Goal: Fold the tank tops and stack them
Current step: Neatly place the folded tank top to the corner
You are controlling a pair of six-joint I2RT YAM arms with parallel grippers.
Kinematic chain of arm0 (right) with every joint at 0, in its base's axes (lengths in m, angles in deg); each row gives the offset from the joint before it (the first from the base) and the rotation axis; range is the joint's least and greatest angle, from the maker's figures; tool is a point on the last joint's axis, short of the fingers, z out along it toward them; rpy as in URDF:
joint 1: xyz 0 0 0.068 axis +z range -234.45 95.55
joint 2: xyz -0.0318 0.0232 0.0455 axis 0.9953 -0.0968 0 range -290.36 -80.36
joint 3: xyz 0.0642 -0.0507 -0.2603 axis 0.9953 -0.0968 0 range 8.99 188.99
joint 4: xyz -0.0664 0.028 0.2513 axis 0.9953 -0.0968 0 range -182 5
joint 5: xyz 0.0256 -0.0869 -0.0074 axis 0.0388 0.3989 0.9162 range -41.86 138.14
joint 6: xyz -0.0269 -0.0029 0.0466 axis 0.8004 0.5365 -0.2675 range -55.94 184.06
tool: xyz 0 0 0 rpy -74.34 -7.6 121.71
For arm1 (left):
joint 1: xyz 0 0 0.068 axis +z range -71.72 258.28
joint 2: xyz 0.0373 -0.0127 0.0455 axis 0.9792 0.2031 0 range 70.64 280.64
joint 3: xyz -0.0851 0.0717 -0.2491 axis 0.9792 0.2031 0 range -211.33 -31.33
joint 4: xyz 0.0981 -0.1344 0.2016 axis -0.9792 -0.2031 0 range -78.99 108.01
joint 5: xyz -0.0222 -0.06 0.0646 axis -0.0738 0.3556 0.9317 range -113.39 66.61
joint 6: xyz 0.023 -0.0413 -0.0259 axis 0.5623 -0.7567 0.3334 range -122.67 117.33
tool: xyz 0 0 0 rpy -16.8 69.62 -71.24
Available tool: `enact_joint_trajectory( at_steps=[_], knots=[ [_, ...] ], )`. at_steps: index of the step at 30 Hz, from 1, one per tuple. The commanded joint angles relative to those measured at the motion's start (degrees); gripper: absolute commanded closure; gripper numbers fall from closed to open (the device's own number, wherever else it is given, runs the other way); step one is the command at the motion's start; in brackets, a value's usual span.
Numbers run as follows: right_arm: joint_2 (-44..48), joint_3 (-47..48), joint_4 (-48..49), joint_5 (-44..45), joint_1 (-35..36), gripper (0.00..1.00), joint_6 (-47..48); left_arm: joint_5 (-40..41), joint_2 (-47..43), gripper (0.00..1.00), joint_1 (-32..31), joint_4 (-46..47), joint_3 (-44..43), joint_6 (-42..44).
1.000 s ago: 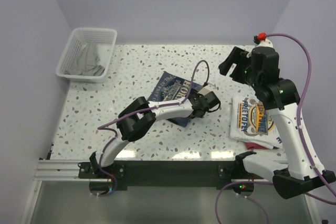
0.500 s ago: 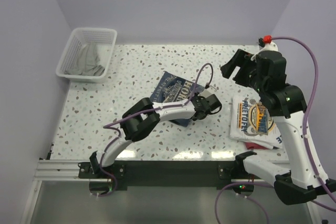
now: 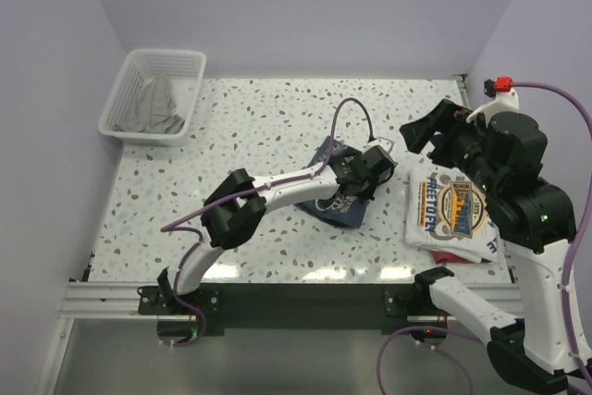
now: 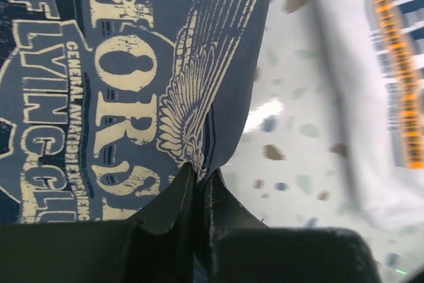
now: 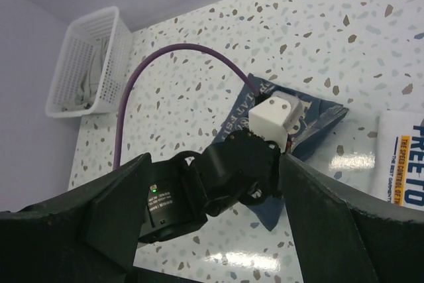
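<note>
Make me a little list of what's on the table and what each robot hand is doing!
Blue tank top: folded mid-table, white lettering showing
White tank top: folded flat on the right side, apart from the blue one
Left gripper: shut, pinching the blue one's edge
Right gripper: open, holding nothing, up above the table
Basket: far left corner, grey cloth inside
Table: white with speckles
Stacked yet: no
</note>
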Motion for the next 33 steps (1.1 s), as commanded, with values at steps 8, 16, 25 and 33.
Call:
enact_joint_trajectory(
  at_steps=[8,16,25,33],
  knots=[
    [1.44,2.46,-3.09,-3.31,-0.05,0.19,-0.71,-15.42,-7.63,1.0,-1.04,18.7,3.03,-24.77],
    [2.5,3.16,-4.23,-3.57,-0.05,0.19,-1.24,-15.33,-3.33,1.0,-2.44,20.72,-5.57,-32.42],
    [3.46,3.69,-4.58,-7.61,-0.05,0.19,-3.25,-14.1,2.47,1.0,-3.94,21.51,-14.72,-40.07],
    [4.34,4.92,-4.84,-10.78,-0.05,0.19,-5.45,-12.96,5.99,1.0,-5.08,21.25,-21.4,-41.22]
  ],
)
